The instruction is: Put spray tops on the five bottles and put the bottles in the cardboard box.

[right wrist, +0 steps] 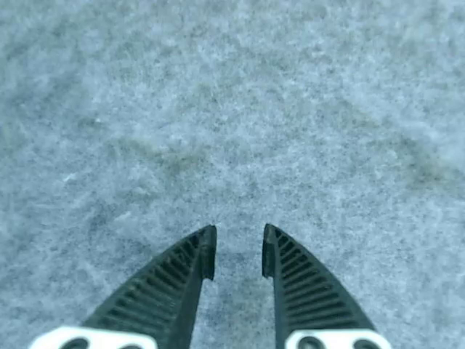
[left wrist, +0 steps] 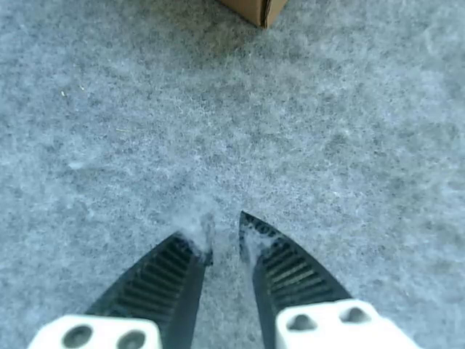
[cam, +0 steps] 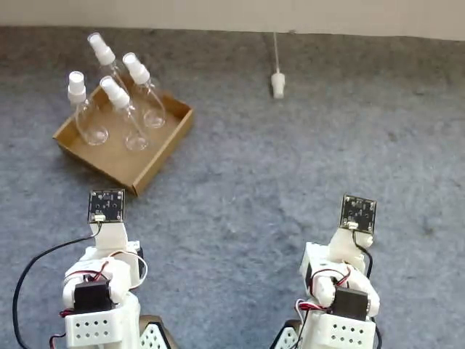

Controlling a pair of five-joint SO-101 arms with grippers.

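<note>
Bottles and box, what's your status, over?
Left gripper: jaws shut, empty. Right gripper: jaws slightly apart, empty. Four capped bottles in cardboard box. One spray top loose on carpet.

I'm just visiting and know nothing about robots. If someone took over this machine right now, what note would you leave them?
Left gripper shut, right gripper slightly open: both empty, low over the grey cloth.
Four bottles with tops on sit in the cardboard box.
One spray top lies loose on the far side of the table.
Done: four bottles capped and boxed. Left: a fifth bottle to cap and box.
</note>
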